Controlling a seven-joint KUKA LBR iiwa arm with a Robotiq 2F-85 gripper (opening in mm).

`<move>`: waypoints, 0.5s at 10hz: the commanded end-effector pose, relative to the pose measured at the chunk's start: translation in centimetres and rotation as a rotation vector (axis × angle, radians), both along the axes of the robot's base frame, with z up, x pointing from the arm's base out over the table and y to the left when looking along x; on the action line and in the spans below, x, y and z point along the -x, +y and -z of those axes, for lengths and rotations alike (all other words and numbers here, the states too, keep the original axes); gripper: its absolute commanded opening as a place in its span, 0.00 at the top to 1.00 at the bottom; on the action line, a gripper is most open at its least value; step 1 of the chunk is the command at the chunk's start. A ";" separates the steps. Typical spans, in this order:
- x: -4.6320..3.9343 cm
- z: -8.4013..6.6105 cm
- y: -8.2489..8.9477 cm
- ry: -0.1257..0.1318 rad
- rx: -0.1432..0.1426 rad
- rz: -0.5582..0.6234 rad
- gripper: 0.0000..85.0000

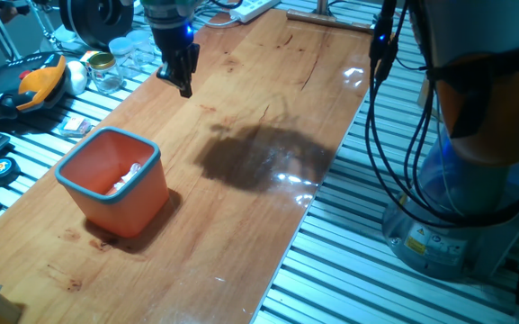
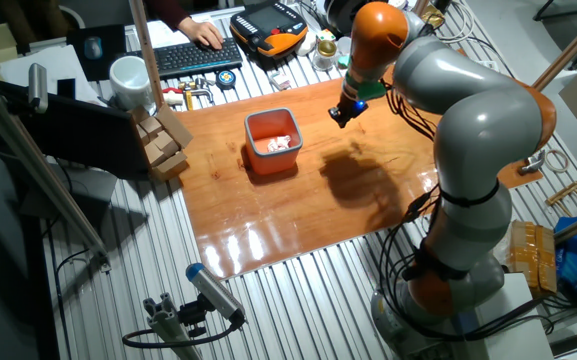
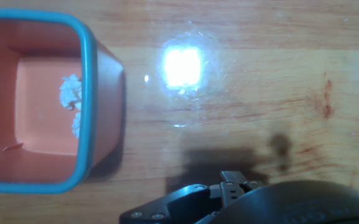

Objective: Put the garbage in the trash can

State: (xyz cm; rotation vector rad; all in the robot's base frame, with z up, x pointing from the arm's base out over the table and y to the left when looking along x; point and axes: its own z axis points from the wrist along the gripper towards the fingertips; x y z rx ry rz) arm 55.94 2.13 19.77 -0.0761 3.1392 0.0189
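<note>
The trash can [image 1: 72, 185] is a small orange bin with a light blue rim, standing on the wooden board near its left side. The garbage [image 1: 129, 176], white crumpled scraps, lies inside it against one wall. Both also show in the other fixed view, trash can [image 2: 269, 116] and garbage [image 2: 281, 143], and in the hand view, trash can [image 3: 88, 93] and garbage [image 3: 71, 94]. My gripper [image 1: 176, 83] hangs above the board beyond the bin, off to its side, fingers closed and holding nothing. From the other side the gripper [image 2: 339, 115] is right of the bin.
Glass jars [image 1: 106, 70], an orange-black pendant [image 1: 34, 81] and small tools crowd the slatted table left of the board. A keyboard [image 2: 196, 56] and a white mug [image 2: 128, 75] sit behind the bin, cardboard boxes left of it. Cables [image 1: 394, 117] hang by the arm's base.
</note>
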 end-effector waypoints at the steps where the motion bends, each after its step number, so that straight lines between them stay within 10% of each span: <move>1: -0.07 0.0 0.0 0.005 -0.003 -0.001 1.00; 3: -0.03 0.0 0.1 0.028 -0.051 -0.013 1.00; 5: -0.02 -0.3 0.3 -0.006 -0.031 -0.027 1.00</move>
